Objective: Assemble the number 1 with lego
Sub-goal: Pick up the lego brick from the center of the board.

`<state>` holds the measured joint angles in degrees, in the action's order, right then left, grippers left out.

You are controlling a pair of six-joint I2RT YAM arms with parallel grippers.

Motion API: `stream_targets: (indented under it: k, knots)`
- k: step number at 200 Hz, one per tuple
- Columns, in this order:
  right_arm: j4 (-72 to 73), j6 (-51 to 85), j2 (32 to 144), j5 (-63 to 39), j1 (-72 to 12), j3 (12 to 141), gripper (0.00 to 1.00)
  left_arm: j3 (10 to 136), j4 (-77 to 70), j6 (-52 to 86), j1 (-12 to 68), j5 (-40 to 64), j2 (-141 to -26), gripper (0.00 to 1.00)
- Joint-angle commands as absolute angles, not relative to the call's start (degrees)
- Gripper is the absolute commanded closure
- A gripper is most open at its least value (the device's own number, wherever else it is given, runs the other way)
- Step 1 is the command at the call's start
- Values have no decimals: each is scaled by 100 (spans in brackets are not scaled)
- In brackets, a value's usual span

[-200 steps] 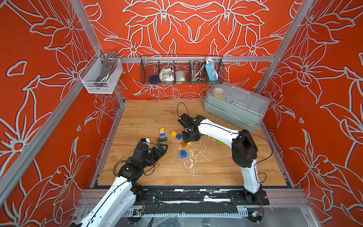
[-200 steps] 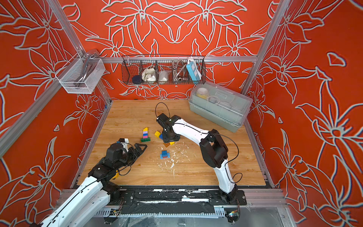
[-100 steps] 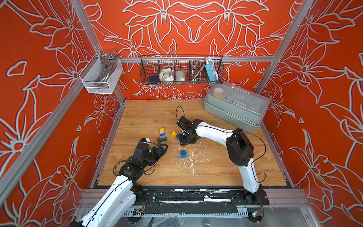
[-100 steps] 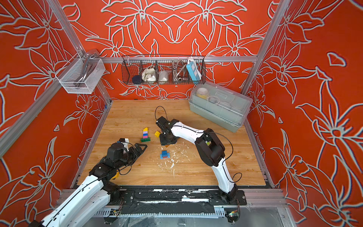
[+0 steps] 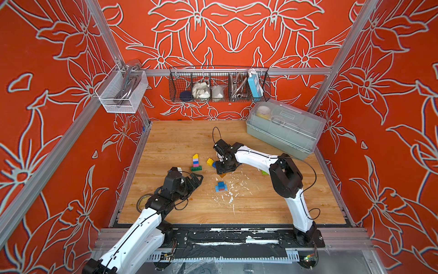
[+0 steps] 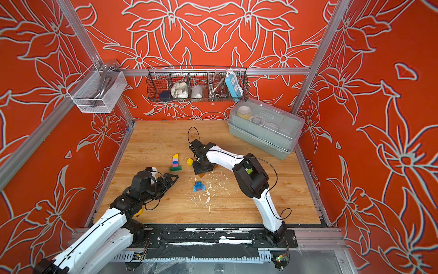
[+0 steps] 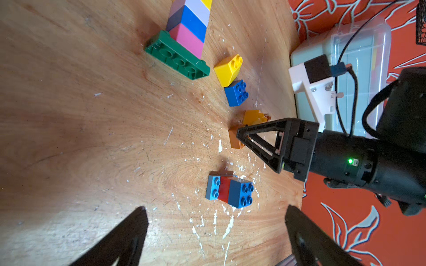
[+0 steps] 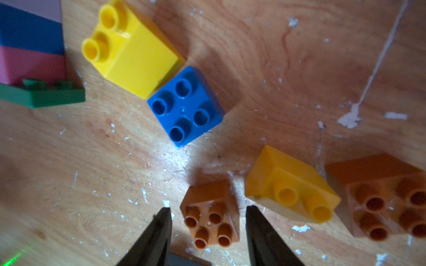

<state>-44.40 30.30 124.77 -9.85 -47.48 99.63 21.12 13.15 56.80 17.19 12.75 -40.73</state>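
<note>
A lego stack (image 5: pixel 195 162) (image 6: pixel 175 162) of yellow, lilac, blue and pink bricks on a dark green base (image 7: pixel 177 58) lies at mid-table. Beside it lie a yellow brick (image 8: pixel 129 50) and a blue brick (image 8: pixel 185 107). My right gripper (image 5: pixel 224 169) (image 8: pixel 208 208) points down, open. A small brown brick (image 8: pixel 211 214) sits between its fingers (image 8: pixel 156 235) with a gap on each side. An orange-yellow brick (image 8: pixel 290 191) and another brown brick (image 8: pixel 382 195) lie close by. A blue-and-red assembly (image 5: pixel 221 186) (image 7: pixel 230 190) lies nearer the front. My left gripper (image 5: pixel 198 179) (image 7: pixel 216 208) is wide open and empty.
White flecks (image 5: pixel 231 189) litter the wood around the bricks. A lime brick (image 5: pixel 265 172) lies behind the right arm. A lidded grey container (image 5: pixel 284 128) stands at the back right. A tape roll (image 5: pixel 143 201) sits by the left arm, and wire baskets (image 5: pixel 219 85) hang on the back wall.
My right gripper has shifted slightly left and toward the front over the loose bricks, and its jaws have widened. The left arm has lowered slightly.
</note>
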Motion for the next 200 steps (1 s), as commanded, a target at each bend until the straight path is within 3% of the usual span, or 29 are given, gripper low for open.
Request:
stream_targets:
  k: [1, 99, 129, 156, 200]
  knots:
    - [-4812, 2737, 12686, -825, -4897, 10300, 44, 2276, 1257, 5633, 1679, 1297, -4089, 7]
    - [-5254, 2758, 12935, -236, -4913, 10512, 49, 2259, 1281, 5660, 1674, 1299, -4070, 3]
    - [-5300, 2933, 12944, -21, -4909, 10512, 56, 2259, 1308, 5669, 1679, 1284, -4061, 2]
    - [-5245, 3147, 12798, 61, -4878, 10333, 70, 2259, 1332, 5678, 1679, 1255, -4021, 2]
    - [-5101, 3477, 12127, 225, -4853, 9825, 76, 2259, 1342, 5660, 1680, 1229, -3988, 2]
